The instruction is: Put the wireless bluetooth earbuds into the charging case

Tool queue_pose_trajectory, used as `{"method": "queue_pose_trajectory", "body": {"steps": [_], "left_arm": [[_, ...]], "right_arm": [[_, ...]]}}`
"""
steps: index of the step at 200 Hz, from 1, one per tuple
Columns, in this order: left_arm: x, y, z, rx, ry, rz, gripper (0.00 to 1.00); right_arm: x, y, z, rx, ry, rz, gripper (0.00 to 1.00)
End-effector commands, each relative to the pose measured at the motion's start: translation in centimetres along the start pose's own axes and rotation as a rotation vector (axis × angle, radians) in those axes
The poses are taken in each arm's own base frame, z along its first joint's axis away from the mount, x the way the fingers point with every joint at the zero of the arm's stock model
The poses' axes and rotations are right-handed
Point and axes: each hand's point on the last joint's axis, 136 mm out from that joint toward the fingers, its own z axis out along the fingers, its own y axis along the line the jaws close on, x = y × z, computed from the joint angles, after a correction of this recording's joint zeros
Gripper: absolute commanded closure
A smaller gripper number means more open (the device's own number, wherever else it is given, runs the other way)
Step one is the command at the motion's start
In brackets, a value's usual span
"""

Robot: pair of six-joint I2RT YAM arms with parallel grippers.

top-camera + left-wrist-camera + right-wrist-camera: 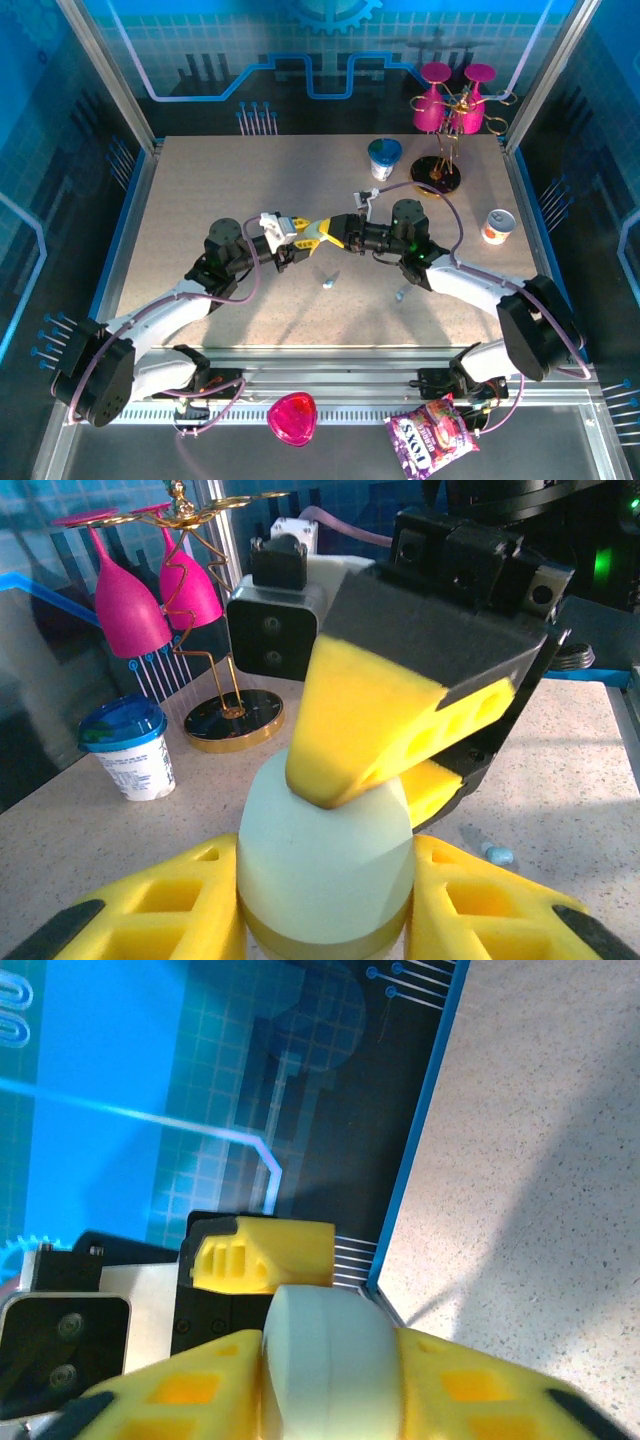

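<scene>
A pale green charging case [325, 850] is held above the middle of the table between both grippers. My left gripper [325, 880] is shut on its lower part, a yellow finger pressed against each side. My right gripper [330, 1350] comes from the opposite side and is shut on the case's [330, 1360] upper part, one finger on top. From above, the left gripper [298, 238] and right gripper [326, 233] meet tip to tip. Two tiny light-blue earbuds [329, 283] [400, 294] lie loose on the table below them. One earbud [495, 854] shows beyond the right finger.
A blue-lidded cup [385, 157] stands at the back, next to a gold stand [437, 175] holding pink glasses [450, 100]. A small white and orange cup [498, 226] sits at the right. A pink case [292, 417] and a snack packet [432, 437] lie below the table's near edge.
</scene>
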Motion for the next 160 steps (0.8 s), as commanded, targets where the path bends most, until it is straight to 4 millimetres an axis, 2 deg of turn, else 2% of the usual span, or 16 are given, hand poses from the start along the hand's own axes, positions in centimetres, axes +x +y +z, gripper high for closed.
{"method": "queue_pose_trajectory", "body": {"steps": [1, 21, 35, 55, 76, 95, 132, 160], "left_arm": [[-0.9, 0.7, 0.3, -0.036, -0.025, 0.028, 0.68], [-0.1, 2.5, 0.3, -0.107, -0.022, -0.011, 0.69], [0.7, 4.2, 0.2, -0.166, -0.018, -0.049, 0.69], [2.4, 7.0, 0.3, -0.293, 0.029, -0.104, 0.69], [5.0, 10.3, 0.0, -0.454, 0.144, -0.181, 0.70], [7.3, 12.3, -0.4, -0.547, 0.252, -0.224, 0.70], [11.7, 14.9, -0.5, -0.627, 0.477, -0.259, 0.69], [14.8, 15.9, -0.1, -0.620, 0.635, -0.308, 0.69]], "right_arm": [[-0.5, 1.2, -0.6, 0.001, -0.031, -0.057, 0.41], [-1.1, -0.2, -1.8, 0.082, -0.087, -0.083, 0.23], [-1.5, -1.4, -2.9, 0.156, -0.132, -0.102, 0.17], [-1.8, -2.2, -4.1, 0.235, -0.165, -0.166, 0.08], [-1.5, -2.8, -4.8, 0.302, -0.158, -0.209, 0.05], [-1.3, -3.2, -5.0, 0.324, -0.150, -0.225, 0.04], [-1.0, -3.4, -4.8, 0.324, -0.133, -0.233, 0.04], [-1.0, -3.3, -4.9, 0.322, -0.133, -0.240, 0.04]]}}
